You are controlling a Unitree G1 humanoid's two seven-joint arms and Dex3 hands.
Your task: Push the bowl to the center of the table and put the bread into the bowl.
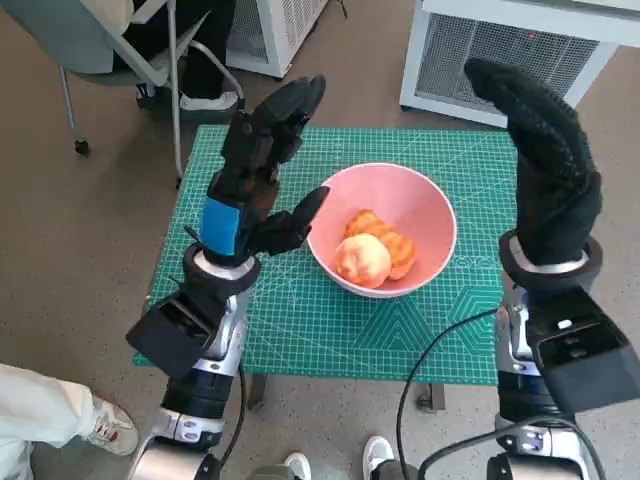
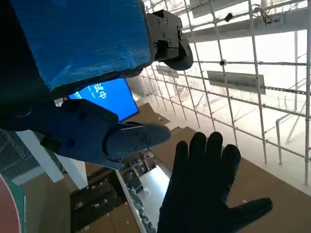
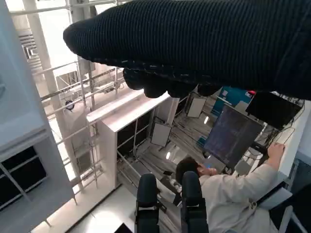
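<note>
A pink bowl (image 1: 425,205) sits near the middle of the green cutting mat (image 1: 300,330), and the orange-brown bread (image 1: 375,250) lies inside it. My left hand (image 1: 260,170) is raised above the mat's left part, fingers spread, holding nothing. Raised at the right of the bowl, my gloved right hand (image 1: 545,160) is flat and empty too. The left wrist view looks up at the ceiling, with the left hand (image 2: 97,73) near and the gloved right hand (image 2: 204,189) beyond it. The glove (image 3: 194,43) fills the right wrist view's upper band.
A chair (image 1: 120,45) with a person's dark legs stands behind the table's left corner. White cabinets (image 1: 500,50) stand behind the table. Shoes (image 1: 105,425) of people show near the front edge. A person (image 3: 228,189) sits at a monitor in the right wrist view.
</note>
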